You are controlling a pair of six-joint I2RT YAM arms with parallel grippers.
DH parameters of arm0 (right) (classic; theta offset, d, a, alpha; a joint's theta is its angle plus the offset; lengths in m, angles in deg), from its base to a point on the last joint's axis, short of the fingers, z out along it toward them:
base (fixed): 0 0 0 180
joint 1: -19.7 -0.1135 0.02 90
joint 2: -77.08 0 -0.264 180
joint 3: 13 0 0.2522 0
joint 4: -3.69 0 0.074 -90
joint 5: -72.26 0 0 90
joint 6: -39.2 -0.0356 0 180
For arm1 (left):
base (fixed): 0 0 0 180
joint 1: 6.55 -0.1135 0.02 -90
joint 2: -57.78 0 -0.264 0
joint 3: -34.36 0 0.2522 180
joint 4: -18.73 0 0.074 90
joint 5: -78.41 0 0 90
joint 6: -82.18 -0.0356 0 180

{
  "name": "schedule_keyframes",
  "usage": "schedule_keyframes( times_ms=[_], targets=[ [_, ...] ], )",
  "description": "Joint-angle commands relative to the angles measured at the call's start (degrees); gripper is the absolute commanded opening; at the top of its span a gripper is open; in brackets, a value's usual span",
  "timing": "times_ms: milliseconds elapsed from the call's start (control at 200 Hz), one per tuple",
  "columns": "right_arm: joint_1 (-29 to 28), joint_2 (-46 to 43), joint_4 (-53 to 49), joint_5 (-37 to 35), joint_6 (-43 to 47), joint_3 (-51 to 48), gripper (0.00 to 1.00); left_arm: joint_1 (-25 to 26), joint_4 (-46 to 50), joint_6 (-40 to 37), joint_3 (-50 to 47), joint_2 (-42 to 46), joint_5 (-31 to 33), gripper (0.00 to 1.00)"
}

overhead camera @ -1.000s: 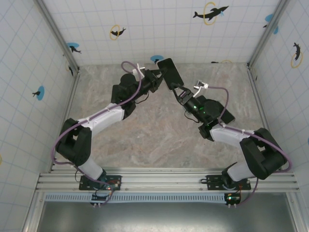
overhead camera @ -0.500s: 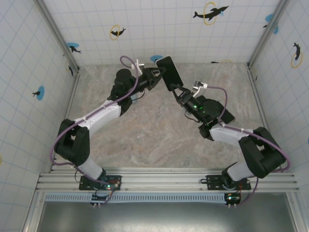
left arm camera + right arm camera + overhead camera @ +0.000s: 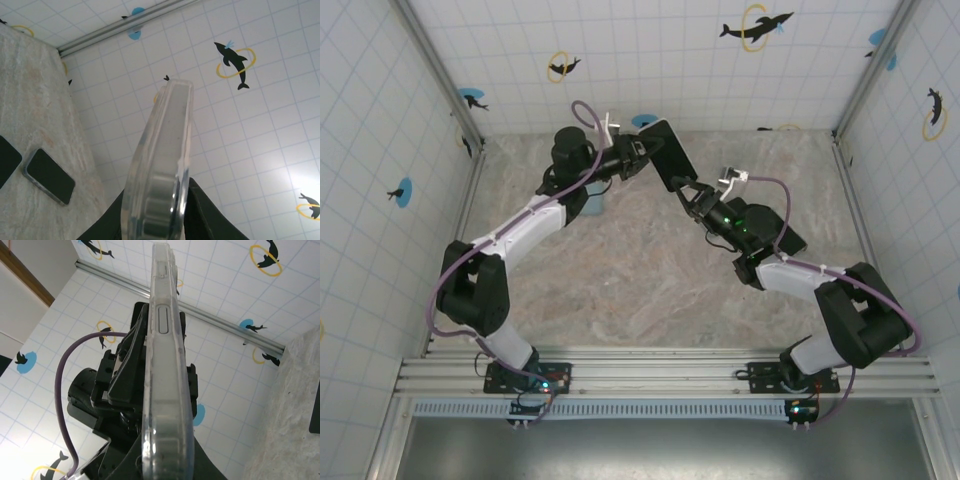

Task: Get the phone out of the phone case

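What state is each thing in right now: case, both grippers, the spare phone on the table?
phone case: held aloft on edge between both grippers.
phone: apparently still inside the phone case.
left gripper: shut on the phone case.
right gripper: shut on the phone case.
spare phone: lying flat on the table, untouched.

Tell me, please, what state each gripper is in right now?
Left gripper: closed on one end of the phone case, held up off the table.
Right gripper: closed on the other end of the same case.
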Motion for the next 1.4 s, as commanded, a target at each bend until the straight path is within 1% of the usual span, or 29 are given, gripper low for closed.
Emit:
schedule_keyframes(
  times_ms=[0,45,165,335,465,526,641,766,916,1091,1391],
  targets=[
    [0.46,-0.65,3.93,1.54,-1.15,2.75,0.00,-0.86,-0.12,-2.67,2.35,-0.77,-3.24,0.25],
    [0.52,-0.69,3.89,1.58,-1.40,2.70,0.00,-1.00,0.05,-2.70,2.26,-0.85,-3.30,0.22],
    [0.78,-0.78,4.07,1.45,-1.98,2.42,0.00,-1.23,0.09,-2.61,1.71,-0.53,-3.66,0.18],
    [0.96,-0.65,4.13,1.62,-2.32,2.03,0.00,-1.58,-0.12,-1.74,0.66,0.09,-3.55,0.08],
    [0.87,-1.39,2.87,0.09,-0.82,0.83,0.07,-1.52,-3.62,1.70,-1.30,0.57,-1.55,0.05],
    [0.87,-1.35,3.28,-0.53,-0.39,0.07,0.12,-1.58,-4.88,3.15,-2.10,0.88,0.35,0.03],
    [0.15,-1.34,2.23,-0.32,2.10,0.31,0.22,-1.50,-8.30,6.36,-3.00,1.20,3.03,0.02],
    [-0.89,-1.35,0.95,-1.35,4.91,0.70,0.24,-1.53,-9.36,7.16,-3.16,1.62,4.70,0.01],
    [-2.33,-0.91,1.15,-1.76,6.22,0.97,0.28,-1.55,-9.88,7.15,-4.11,2.37,6.93,0.01],
    [-3.04,-1.35,1.10,-2.84,6.64,-0.04,0.27,-1.52,-11.04,7.51,-4.55,2.81,8.30,0.01],
    [-2.73,-0.14,3.58,-4.09,4.57,0.39,0.17,-1.54,-12.20,7.95,-5.56,3.33,8.56,0.01]
  ],
)
